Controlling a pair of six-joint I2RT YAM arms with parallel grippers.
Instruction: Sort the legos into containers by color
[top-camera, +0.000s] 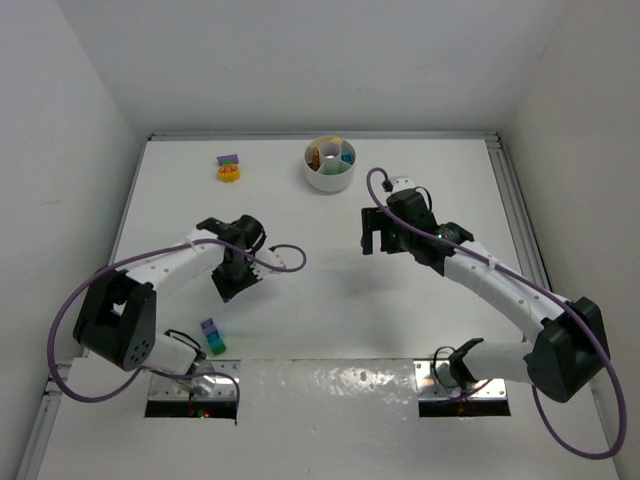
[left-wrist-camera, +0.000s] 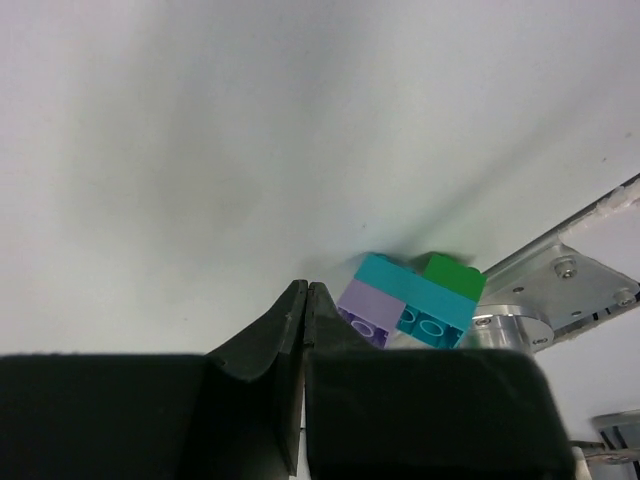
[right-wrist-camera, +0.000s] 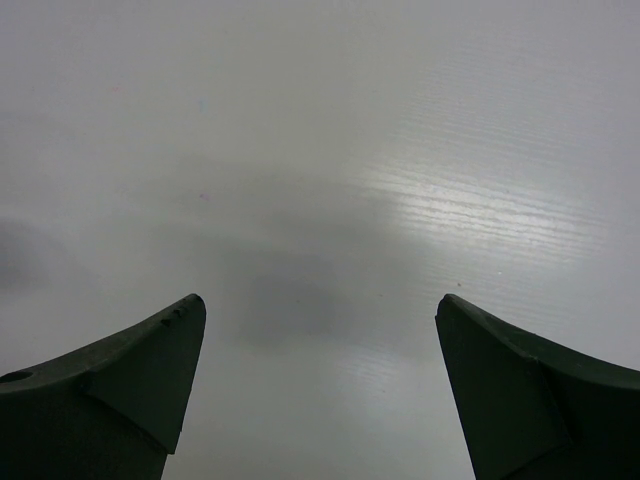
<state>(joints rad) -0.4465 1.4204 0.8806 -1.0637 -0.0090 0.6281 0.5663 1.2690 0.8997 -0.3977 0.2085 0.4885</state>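
Closest to the left wrist camera, the left gripper has its two black fingers pressed flat together with nothing between them. Just beyond the tips and a little to the right lies a cluster of three legos, touching one another: one purple brick, one teal brick and one green brick behind the teal. From above, this cluster sits on the near side of the left gripper, apart from it, between it and the left arm's base. It is close to the near edge of the table and just beside a metal mounting plate.

The right gripper is spread wide over bare white tabletop, holding nothing. The round white dish stands far and left of it, well apart, near the far edge. A wedge on the dish's left shows orange-yellow pieces and one on its right shows teal; they are too small to count.

Two more legos lie at far left, touching each other and well apart from both grippers: a second purple brick and an orange-and-yellow piece on its near side.

White walls close the table on the left, right and far sides, with a metal rail along the right edge. A broad stretch of bare tabletop lies between the two grippers and on toward the dish.
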